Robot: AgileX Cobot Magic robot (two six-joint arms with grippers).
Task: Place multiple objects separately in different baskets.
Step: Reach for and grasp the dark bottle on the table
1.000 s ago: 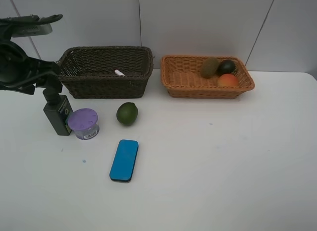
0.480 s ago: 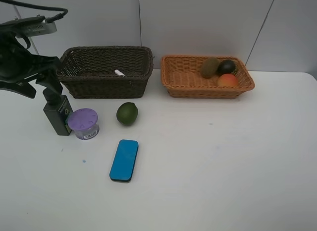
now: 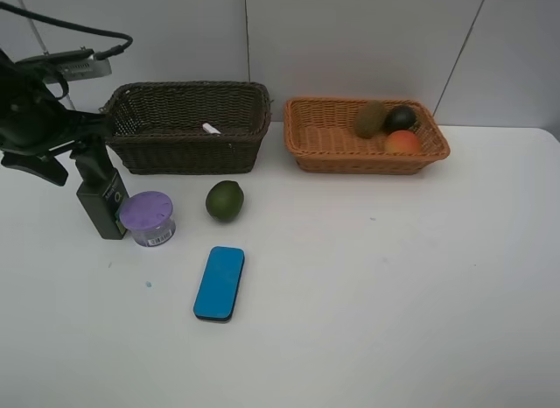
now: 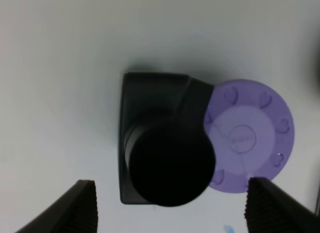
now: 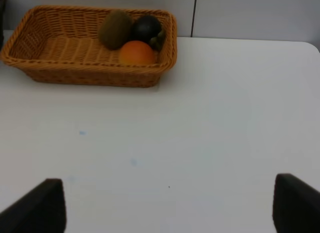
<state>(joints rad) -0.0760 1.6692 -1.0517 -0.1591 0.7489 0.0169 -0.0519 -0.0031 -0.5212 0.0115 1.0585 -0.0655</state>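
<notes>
The robot's left gripper hangs directly over the dark green pump bottle at the far left of the white table. Its fingers are spread to either side of the pump head, and the wrist view shows bare table between the left fingertip and the bottle, and the purple lid between the bottle and the right fingertip. The bottle stands upright. Just to its right is the purple-lidded tub, so close that the two look to be touching.

Right of the tub sits the green lime, alone on the table just in front of the dark brown wicker basket. Nearer the camera, the blue eraser lies flat, well apart from the rest. The dark basket sits at the far edge of the table by the wall, and the white-pink marker lies inside it, only partly visible above the rim.

To its right, with a narrow gap between them, is the shallower light orange basket. It holds three fruits bunched in its right end: the brown kiwi, the dark mangosteen beside it against the far wall, and the orange-red peach just in front of them.

The right gripper shows only in its own wrist view. Its fingers are spread wide with nothing between them, above bare table on the near side of the orange basket.
</notes>
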